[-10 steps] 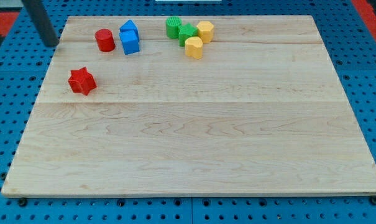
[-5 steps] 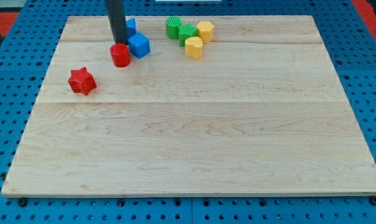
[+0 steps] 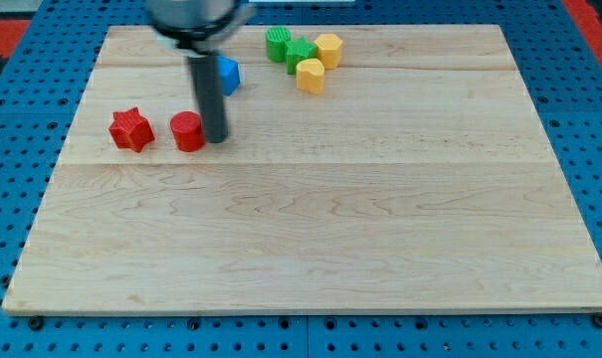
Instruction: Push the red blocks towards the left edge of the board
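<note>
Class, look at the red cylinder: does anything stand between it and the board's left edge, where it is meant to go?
Yes. The red star sits directly to the view's left of the red cylinder, apart from it, on the line to the board's left edge. My tip is right beside the cylinder on the view's right, nothing between them.

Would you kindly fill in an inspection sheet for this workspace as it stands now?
Surface: wooden board, lying flat.
Job's things: red star near the view's left edge; red cylinder to its right, apart from it.
Clutter: blue block, partly hidden by the rod; two green blocks and two yellow blocks clustered at the view's top.
Grippers: none; my tip is against the red cylinder's right side.
Cables: nothing seen.
Surroundings: blue pegboard; red patches at the top corners.
</note>
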### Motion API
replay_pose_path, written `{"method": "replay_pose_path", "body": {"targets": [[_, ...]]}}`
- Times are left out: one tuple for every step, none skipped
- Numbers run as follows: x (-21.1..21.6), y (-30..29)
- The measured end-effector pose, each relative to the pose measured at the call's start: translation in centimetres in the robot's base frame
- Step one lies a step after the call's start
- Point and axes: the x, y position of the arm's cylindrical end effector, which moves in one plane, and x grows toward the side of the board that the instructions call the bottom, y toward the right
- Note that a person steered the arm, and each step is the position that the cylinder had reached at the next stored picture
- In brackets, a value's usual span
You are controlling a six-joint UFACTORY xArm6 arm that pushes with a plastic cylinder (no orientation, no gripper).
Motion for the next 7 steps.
{"method": "replay_pose_path", "body": {"targets": [[-0.2,-1.8],[-0.2,-1.8],[-0.3,2.2],[0.9,6.6],[0.9,7.9],[0.9,8.8],[-1.4,14.4]]}}
